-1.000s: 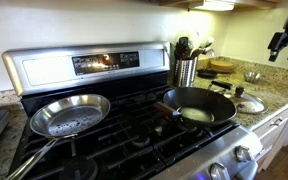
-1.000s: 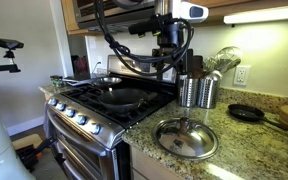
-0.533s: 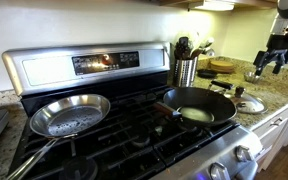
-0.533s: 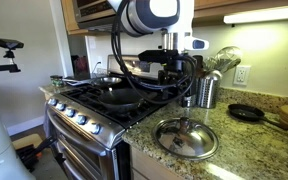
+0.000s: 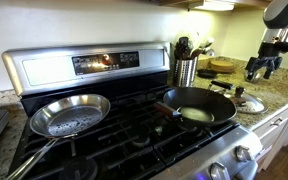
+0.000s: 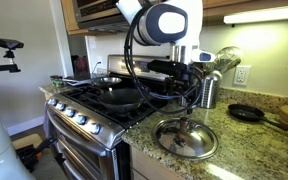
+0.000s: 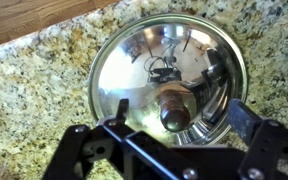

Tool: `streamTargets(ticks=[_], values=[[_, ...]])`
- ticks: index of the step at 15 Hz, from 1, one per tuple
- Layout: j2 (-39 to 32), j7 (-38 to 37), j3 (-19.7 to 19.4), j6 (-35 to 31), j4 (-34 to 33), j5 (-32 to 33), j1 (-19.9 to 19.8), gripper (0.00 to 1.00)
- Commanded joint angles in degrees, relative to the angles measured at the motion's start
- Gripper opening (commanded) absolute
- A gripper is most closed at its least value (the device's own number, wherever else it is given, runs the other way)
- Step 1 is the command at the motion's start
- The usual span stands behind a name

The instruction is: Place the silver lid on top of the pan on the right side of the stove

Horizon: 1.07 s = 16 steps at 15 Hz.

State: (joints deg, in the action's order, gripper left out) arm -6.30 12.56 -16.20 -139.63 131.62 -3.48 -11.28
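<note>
Silver and slightly domed, the round shiny metal lid (image 6: 186, 138) lies flat on the speckled granite counter (image 6: 246, 152), just beside the stainless steel gas stove (image 5: 84, 62) and apart from the black, shallow nonstick pan (image 5: 196, 105) on the right-hand grate. Over the past second the claw (image 6: 189, 93) has dropped, and in an exterior view the gripper (image 5: 256, 69) now sits lower and nearer the lid (image 5: 249, 104) than it did. It hangs above the lid without touching it. The wrist view shows the claw (image 7: 166, 128) released, its two dark fingers (image 7: 81, 142) spread wide, with the lid's small central knob (image 7: 174, 113) lying almost between them.

This suggests the approach is nearly aligned and the grasp has not begun. The likely next need is a straight descent so the fingers close on the knob, then a lift and a carry across to the pan (image 6: 119, 97).
</note>
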Motion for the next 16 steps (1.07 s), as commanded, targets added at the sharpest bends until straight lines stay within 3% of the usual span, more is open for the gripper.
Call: streamTargets(ticks=[1,8,16], values=[[0.06,-0.21,1.30,0.09,-0.06,0.26,-1.29,1.00],[-7.49,0.47,2.02,-3.35,-5.66,-0.90,-2.51,1.00],[-15.92,3.46,6.65,-6.74,-9.83,-3.90,-5.42,1.00]])
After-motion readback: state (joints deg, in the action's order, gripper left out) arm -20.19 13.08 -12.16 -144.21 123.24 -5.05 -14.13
